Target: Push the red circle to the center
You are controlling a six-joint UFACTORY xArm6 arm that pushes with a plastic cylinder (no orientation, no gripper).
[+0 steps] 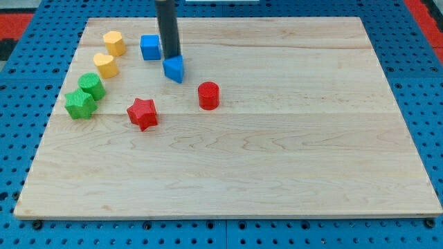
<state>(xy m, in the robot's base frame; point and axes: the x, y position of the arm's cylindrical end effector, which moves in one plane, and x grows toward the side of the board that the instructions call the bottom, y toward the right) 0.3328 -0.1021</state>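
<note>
My tip [172, 58] rests just behind the blue triangular block [174, 69]; it carries no gripper; the red round block [208, 95] sits near, just left of and above the view's center, untouched; next I likely must circle to its left and push rightward across the wooden desk [291, 159].

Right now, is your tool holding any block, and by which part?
Nothing is held; my tip is a plain rod and can only push. It sits at the top edge of the blue block, apparently touching it. The red circle lies apart, just left of and above the view's center.

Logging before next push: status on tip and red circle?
My tip at the blue block, view's upper left. Red circle untouched, left of center. Nothing between it and center.
</note>
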